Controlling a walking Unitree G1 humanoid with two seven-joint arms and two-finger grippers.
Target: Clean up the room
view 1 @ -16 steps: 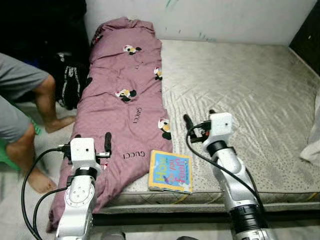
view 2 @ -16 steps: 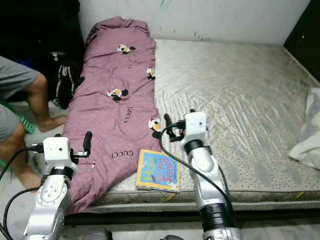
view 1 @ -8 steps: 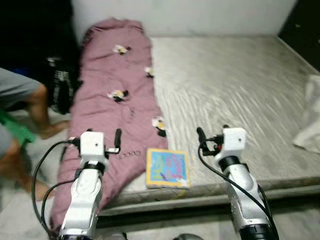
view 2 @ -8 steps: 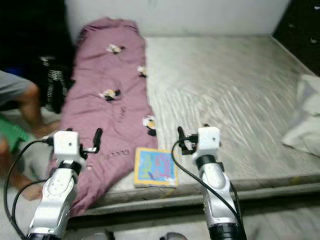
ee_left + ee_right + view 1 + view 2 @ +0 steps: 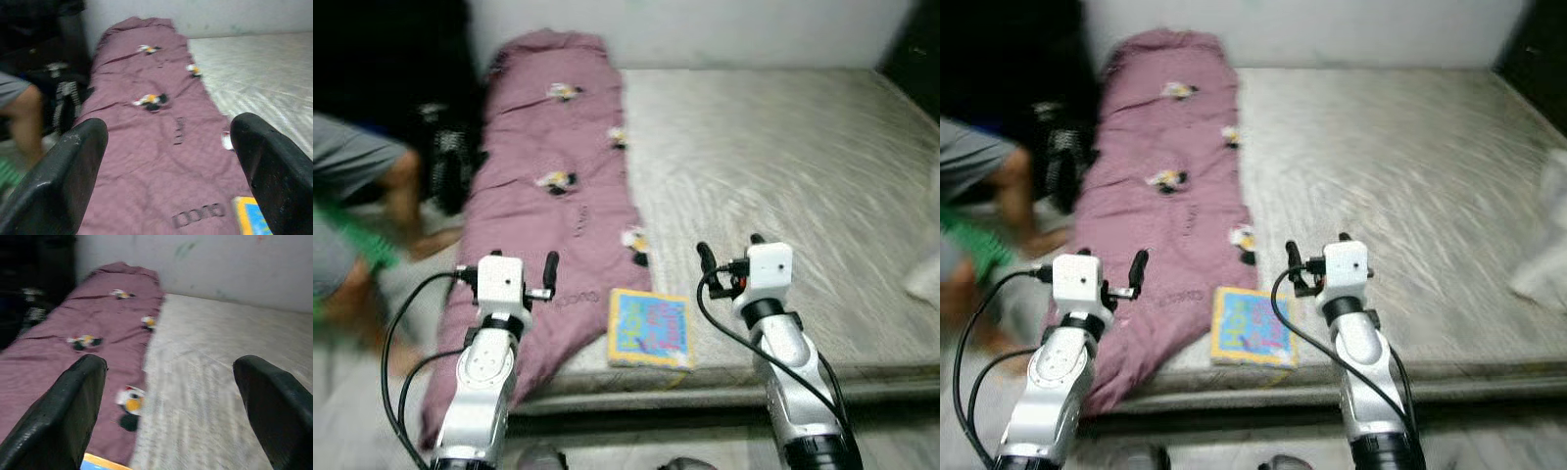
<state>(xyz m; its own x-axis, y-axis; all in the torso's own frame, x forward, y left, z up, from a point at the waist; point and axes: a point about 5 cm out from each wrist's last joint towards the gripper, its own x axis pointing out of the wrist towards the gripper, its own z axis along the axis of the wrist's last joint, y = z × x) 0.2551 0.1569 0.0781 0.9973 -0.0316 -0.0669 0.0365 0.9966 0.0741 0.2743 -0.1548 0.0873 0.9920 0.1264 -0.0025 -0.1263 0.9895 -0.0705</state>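
Mauve quilted blanket lies lengthwise beside a flat square book.

We see a mauve quilt with small cartoon figures and dark lettering lying stretched lengthwise along the left side of the bare grey mattress, its near end drooping over the mattress edge toward the floor. Just beside that near end, we find a thin children's book lying flat at the front edge of the mattress, its cover bright blue with yellow and pink. At the far right edge we make out a blurred white cloth.
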